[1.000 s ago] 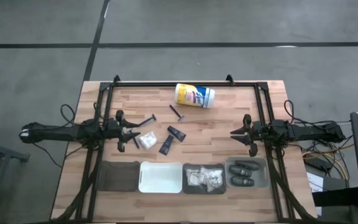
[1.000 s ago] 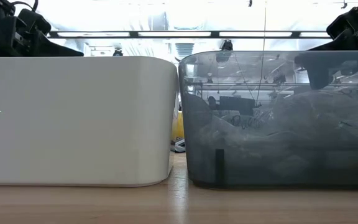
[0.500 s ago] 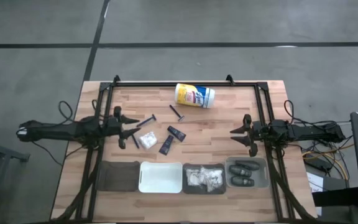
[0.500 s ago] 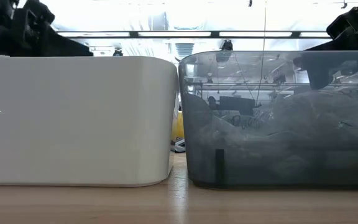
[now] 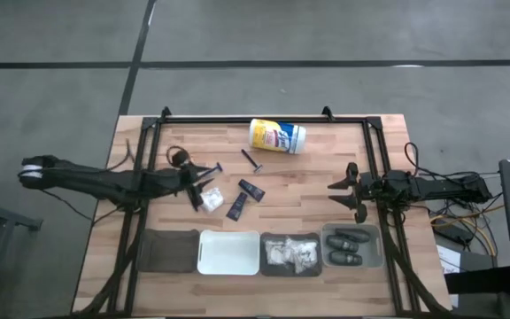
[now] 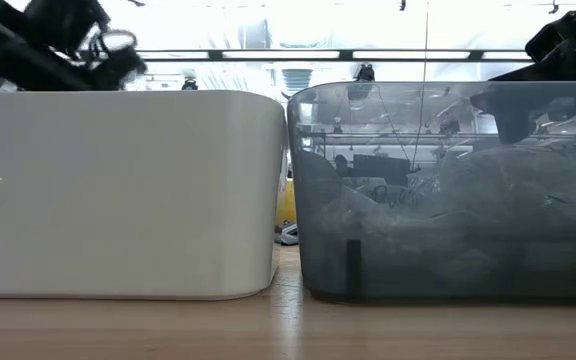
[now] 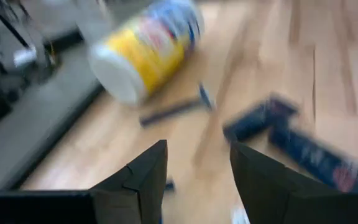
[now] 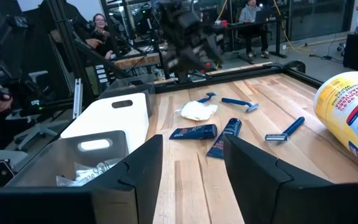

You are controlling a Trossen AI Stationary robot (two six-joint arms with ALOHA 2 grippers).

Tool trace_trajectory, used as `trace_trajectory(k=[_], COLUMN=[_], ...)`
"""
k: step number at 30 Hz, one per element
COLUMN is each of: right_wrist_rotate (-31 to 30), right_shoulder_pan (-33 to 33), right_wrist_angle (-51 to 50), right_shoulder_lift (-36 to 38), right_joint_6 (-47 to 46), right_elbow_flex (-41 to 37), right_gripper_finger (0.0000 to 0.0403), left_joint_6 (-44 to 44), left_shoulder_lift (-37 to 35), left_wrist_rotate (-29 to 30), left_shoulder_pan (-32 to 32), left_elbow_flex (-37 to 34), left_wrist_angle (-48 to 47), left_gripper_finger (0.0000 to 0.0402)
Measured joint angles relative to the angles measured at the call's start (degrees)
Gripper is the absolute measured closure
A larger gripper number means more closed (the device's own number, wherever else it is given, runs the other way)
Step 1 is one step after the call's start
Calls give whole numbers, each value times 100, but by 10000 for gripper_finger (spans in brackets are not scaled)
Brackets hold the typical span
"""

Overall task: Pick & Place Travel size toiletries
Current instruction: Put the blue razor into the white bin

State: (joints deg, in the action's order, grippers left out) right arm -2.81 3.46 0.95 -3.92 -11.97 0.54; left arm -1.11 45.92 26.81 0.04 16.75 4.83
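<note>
Two loose black tubes point(image 5: 243, 198), a white crinkly packet point(image 5: 209, 200) and three thin dark razors point(image 5: 252, 161) lie centre-frame. My left gripper point(image 5: 195, 188), spread and empty, hovers just left of the packet, nearest. My right gripper point(image 5: 345, 195) waits spread, right. The yellow-and-white canister point(image 5: 277, 136) sits above, clear.

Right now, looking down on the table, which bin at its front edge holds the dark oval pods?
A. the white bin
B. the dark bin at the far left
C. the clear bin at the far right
C: the pods lie in the far-right clear bin, near the right gripper.
</note>
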Motion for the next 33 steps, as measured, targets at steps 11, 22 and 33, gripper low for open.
trace_trajectory(k=[11,22,33], right_wrist_rotate=[-1,-2,0], right_shoulder_pan=[0,0,0], right_wrist_angle=[2,2,2], right_shoulder_lift=[4,4,0], right_joint_6=[3,2,2], right_elbow_flex=[4,4,4], right_gripper_finger=[214,204,231], left_joint_6=[186,581,799], left_shoulder_lift=[1333,2059,2726], left_wrist_rotate=[152,259,-156], left_shoulder_pan=[217,749,1241], left_elbow_flex=[436,363,468], left_wrist_angle=[-88,-74,-39], left_gripper_finger=[177,174,174])
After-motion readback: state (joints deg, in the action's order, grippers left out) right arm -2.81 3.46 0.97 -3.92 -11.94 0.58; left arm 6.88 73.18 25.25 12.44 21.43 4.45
